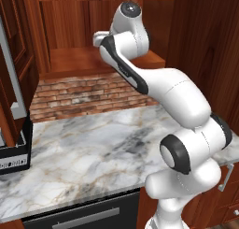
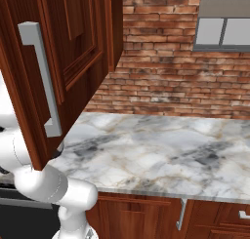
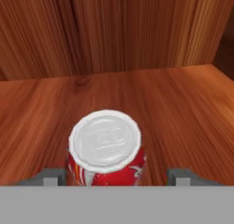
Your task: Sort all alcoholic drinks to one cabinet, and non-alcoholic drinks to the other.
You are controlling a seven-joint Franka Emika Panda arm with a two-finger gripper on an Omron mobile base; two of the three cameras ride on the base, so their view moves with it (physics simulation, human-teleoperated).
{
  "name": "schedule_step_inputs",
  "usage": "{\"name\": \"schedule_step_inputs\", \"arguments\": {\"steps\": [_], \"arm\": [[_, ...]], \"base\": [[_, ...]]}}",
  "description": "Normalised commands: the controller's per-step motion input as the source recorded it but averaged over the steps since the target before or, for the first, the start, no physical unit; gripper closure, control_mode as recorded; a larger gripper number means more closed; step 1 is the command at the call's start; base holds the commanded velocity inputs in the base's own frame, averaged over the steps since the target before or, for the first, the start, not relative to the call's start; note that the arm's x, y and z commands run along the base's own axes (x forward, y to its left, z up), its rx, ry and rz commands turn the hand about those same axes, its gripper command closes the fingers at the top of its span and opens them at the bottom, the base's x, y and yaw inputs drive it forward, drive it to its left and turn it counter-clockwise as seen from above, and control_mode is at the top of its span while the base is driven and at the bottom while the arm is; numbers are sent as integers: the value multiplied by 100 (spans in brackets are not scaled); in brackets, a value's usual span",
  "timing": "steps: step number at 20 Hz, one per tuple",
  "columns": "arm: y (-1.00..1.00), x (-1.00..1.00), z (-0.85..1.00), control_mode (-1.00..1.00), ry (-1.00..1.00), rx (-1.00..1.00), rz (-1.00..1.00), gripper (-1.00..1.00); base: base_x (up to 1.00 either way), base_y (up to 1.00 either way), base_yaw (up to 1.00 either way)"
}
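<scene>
A red soda can (image 3: 106,147) with a silver top stands upright on the wooden shelf (image 3: 183,104) inside an open cabinet (image 1: 84,60). In the hand view my gripper (image 3: 117,177) is open and straddles the can. The left fingertip (image 3: 51,176) is close beside the can, and the right fingertip (image 3: 183,176) stands clearly apart from it. In the left base view my arm reaches up and into that cabinet, and its wrist hides the hand. The other drinks are out of view.
An open cabinet door (image 1: 11,60) with a grey bar handle hangs at the left, above a black coffee machine (image 1: 14,153). Another open door (image 2: 63,62) with its handle (image 2: 41,77) is close to the right base camera. Below lies the marble counter (image 1: 84,144), backed by a brick wall (image 2: 161,62).
</scene>
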Motion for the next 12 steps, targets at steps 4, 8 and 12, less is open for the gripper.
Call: {"name": "schedule_step_inputs", "arguments": {"steps": [4, 8, 12], "arm": [[0, -32, 3, -100, -2, 3, 0, -100], [0, -54, 0, -100, -5, 3, 0, -100], [0, -97, -1, -100, -5, 6, -1, -100]], "base": [[0, 0, 0], [0, 0, 0], [0, 0, 0]]}}
